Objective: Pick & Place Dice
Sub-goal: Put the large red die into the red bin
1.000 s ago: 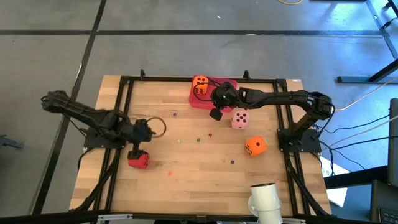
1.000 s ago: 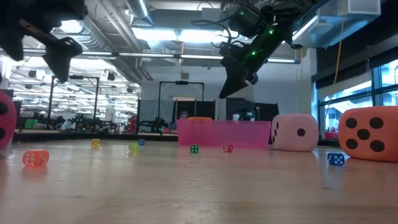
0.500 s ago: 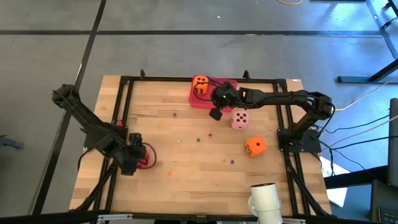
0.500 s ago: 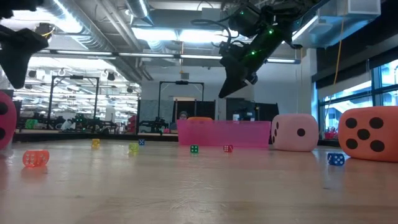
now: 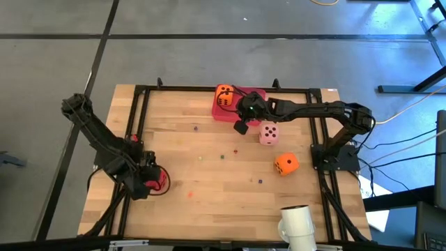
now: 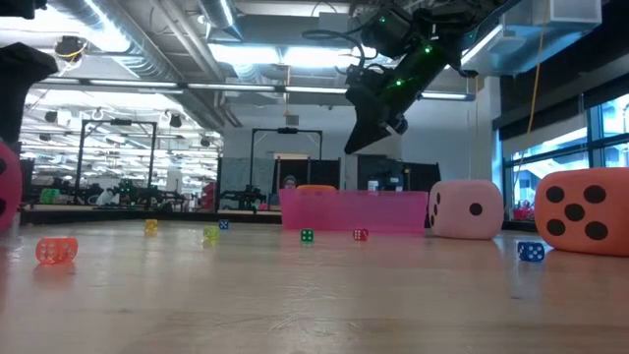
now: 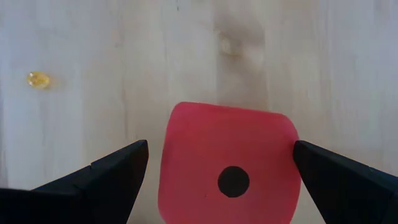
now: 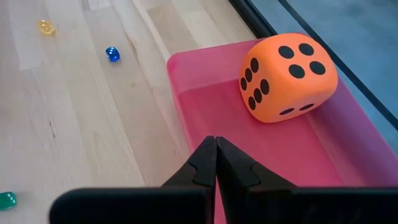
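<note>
High view: the left hand [image 5: 148,180] is lowered over the red die [image 5: 159,180] near the worktop's [image 5: 209,195] left edge. The right hand [image 5: 242,127] hangs at the front rim of the pink tray [image 5: 256,96] by the far edge; one orange die [image 5: 224,95] lies in the tray. The pale pink die [image 5: 269,133] and the second orange die [image 5: 286,164] lie on the worktop toward the right edge.

Low view: the right hand [image 6: 366,138] is raised above the tray [image 6: 354,210], fingers together, empty.

Left wrist view: the left hand's fingers [image 7: 99,180] stand fully apart, flanking the red die [image 7: 229,163] without contact.

Right wrist view: the right hand's fingers [image 8: 215,163] are closed on nothing, above the tray [image 8: 186,93] holding the orange die [image 8: 286,77].

Step in hand, judged: picking the red die. Next move: close the left fingers squarely on it, then lift.
</note>
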